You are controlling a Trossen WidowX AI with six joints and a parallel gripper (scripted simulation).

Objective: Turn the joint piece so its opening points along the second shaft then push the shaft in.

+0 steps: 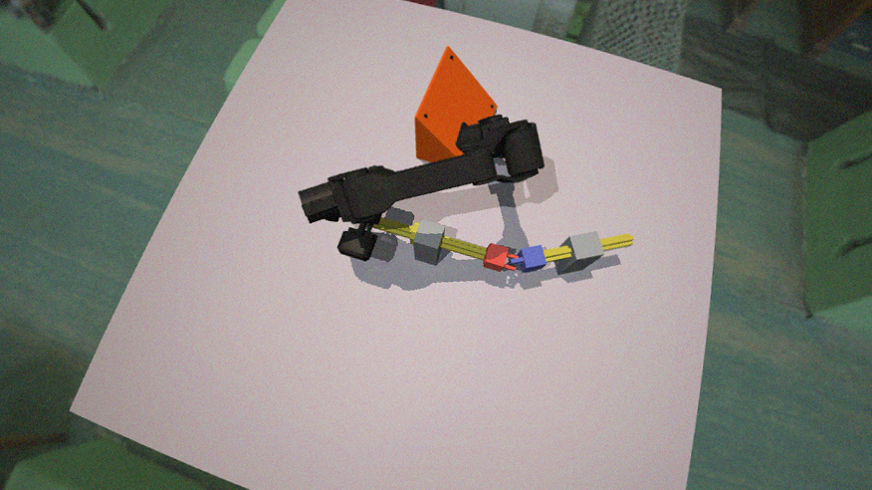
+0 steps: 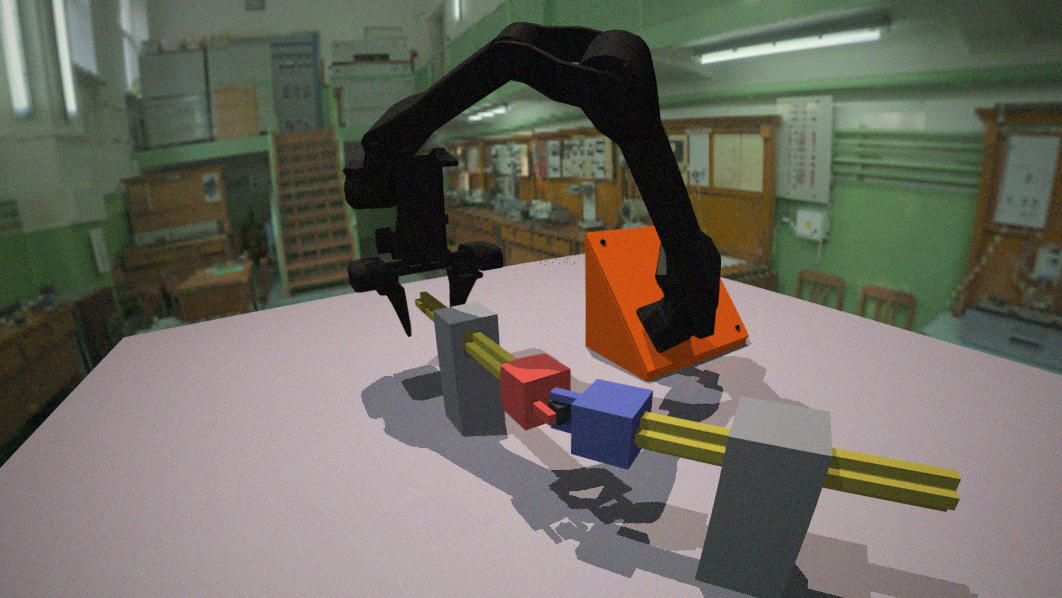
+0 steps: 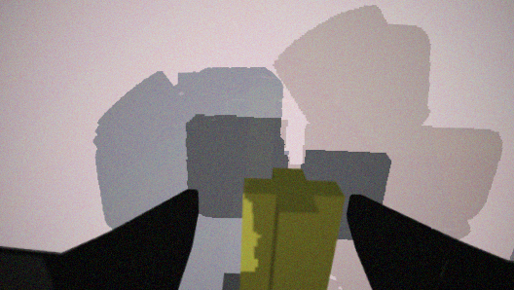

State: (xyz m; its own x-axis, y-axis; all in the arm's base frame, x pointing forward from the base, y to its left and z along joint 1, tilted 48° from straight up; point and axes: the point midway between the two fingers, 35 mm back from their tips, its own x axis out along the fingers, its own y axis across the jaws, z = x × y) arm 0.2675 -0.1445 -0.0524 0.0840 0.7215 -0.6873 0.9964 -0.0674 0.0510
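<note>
My gripper (image 2: 431, 320) (image 3: 274, 203) is open, its fingers on either side of the second shaft's outer end, with a gap on both sides in the wrist view. This yellow shaft (image 1: 462, 246) (image 2: 486, 355) (image 3: 297, 243) passes through the left grey block (image 1: 428, 245) (image 2: 471, 386) and runs up to the red joint piece (image 1: 496, 257) (image 2: 531, 386); its inner end is hidden there. The red piece lines up with this shaft. It is hinged to the blue piece (image 1: 533, 258) (image 2: 605, 430), on the fixed yellow shaft (image 1: 619, 240) (image 2: 891, 475) in the right grey block (image 1: 581, 250) (image 2: 772, 505).
The orange wedge-shaped base (image 1: 449, 106) (image 2: 620, 297) carries the arm, behind the shafts. The arm reaches over to the left block's outer side. The pale table (image 1: 371, 384) (image 2: 222, 460) (image 3: 73, 39) bears both blocks and several shadows.
</note>
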